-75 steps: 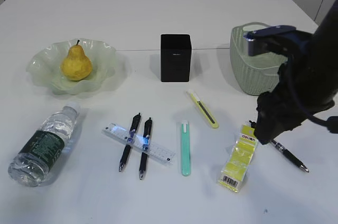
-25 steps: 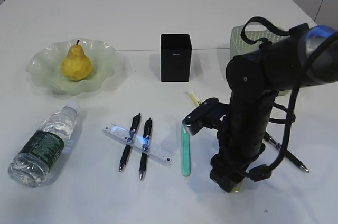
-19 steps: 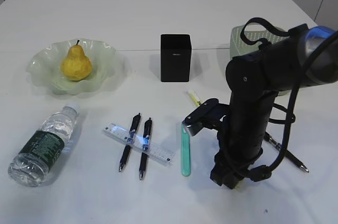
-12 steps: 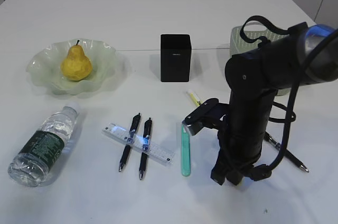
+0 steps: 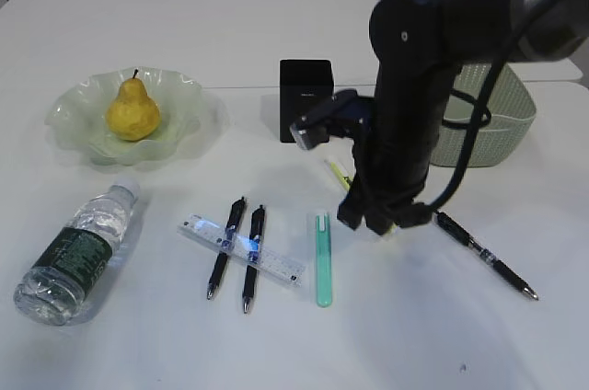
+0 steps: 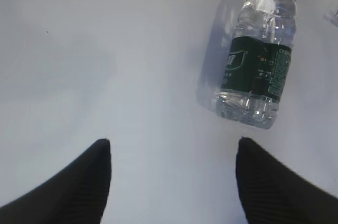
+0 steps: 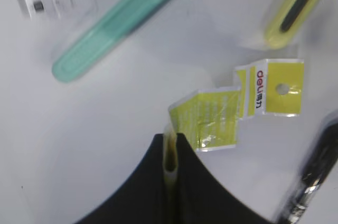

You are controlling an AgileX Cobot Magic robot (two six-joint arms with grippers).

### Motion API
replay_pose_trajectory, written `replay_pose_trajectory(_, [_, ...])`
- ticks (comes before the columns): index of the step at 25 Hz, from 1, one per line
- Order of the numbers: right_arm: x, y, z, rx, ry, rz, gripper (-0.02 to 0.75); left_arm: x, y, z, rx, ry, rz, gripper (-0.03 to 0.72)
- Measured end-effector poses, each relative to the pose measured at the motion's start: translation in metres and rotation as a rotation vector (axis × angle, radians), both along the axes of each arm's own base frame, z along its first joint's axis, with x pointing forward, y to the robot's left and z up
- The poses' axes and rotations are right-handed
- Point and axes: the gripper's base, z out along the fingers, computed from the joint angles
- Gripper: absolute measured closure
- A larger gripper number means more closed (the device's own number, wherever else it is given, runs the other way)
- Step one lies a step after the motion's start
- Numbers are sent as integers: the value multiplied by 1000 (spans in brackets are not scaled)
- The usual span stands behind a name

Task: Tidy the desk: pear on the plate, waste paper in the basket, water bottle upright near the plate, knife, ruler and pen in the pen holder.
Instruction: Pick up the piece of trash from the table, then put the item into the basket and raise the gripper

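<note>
**One wrapper on its way to the basket**

Left claw hangs spread and empty over the counter by the fallen bottle. Pear sits on the plate. Right claw pinches the yellow paper by one edge, lifted. Keep that thin grip firm, carry it right, and release only above the basket.

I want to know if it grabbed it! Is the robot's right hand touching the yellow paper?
Touching. In the right wrist view the right gripper has its fingers shut on an edge of the yellow waste paper, which hangs above the table.
</note>
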Motion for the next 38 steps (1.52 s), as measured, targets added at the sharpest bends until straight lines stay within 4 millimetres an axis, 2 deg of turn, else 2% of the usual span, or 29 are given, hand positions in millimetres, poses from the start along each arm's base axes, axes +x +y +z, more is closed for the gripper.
replay_pose_trajectory(4, [26,4,38,50,-138,-26,750,0,0,0,-4,0,1,167])
replay_pose_trajectory(7, [46,-5,63,82,-236,-101,750,0,0,0,-5,-4,1,167])
replay_pose_trajectory(12, [81,-46,99,119,-432,-297,750,0,0,0,-5,-4,1,167])
replay_pose_trajectory(17, [103,-93,112,160,-563,-460,750,0,0,0,-6,-4,1,167])
replay_pose_trajectory(19, [110,-109,109,162,-582,-507,750,0,0,0,-6,-5,1,167])
replay_pose_trajectory(23, [123,-127,87,157,-566,-584,750,1,0,0,-6,-7,1,167])
replay_pose_trajectory(30, [139,-130,30,112,-471,-620,731,7,0,-7,-8,29,2,167])
replay_pose_trajectory(32, [142,-130,18,100,-452,-636,671,7,0,-8,-8,33,2,167])
replay_pose_trajectory(34, [142,-131,14,95,-447,-653,568,7,0,-8,-8,33,2,167])
replay_pose_trajectory(38, [142,-131,14,92,-450,-662,297,8,0,-8,-8,24,2,167])
